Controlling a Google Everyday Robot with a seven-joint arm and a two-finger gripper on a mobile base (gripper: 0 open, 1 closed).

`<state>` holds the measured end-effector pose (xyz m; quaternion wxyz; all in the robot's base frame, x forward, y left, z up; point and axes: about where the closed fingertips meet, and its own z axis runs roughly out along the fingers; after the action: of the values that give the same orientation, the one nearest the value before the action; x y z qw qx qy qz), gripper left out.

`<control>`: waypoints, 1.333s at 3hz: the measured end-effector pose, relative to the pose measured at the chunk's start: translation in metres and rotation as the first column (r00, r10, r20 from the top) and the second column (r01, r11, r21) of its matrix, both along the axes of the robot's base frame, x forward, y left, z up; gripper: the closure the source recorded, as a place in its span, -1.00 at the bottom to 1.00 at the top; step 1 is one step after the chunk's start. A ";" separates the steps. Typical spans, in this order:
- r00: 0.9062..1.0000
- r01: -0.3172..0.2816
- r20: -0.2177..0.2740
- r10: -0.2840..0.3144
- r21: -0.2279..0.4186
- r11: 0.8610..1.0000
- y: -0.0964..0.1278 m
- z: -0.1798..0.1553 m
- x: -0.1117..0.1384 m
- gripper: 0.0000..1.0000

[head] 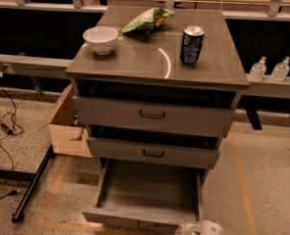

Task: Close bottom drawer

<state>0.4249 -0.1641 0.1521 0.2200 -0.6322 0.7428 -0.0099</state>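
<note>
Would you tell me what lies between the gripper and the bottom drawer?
Nothing, in the camera view: the gripper, at the frame's bottom edge, is beside the open bottom drawer.
</note>
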 end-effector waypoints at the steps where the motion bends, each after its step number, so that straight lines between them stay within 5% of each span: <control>1: 0.995 -0.008 0.102 0.011 -0.032 0.999 0.002 0.002 0.026 1.00; 4: 0.941 -0.021 0.329 0.079 -0.177 0.984 -0.014 0.018 0.110 1.00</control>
<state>0.5353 -0.1777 0.1706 0.2883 -0.6566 0.6746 -0.1752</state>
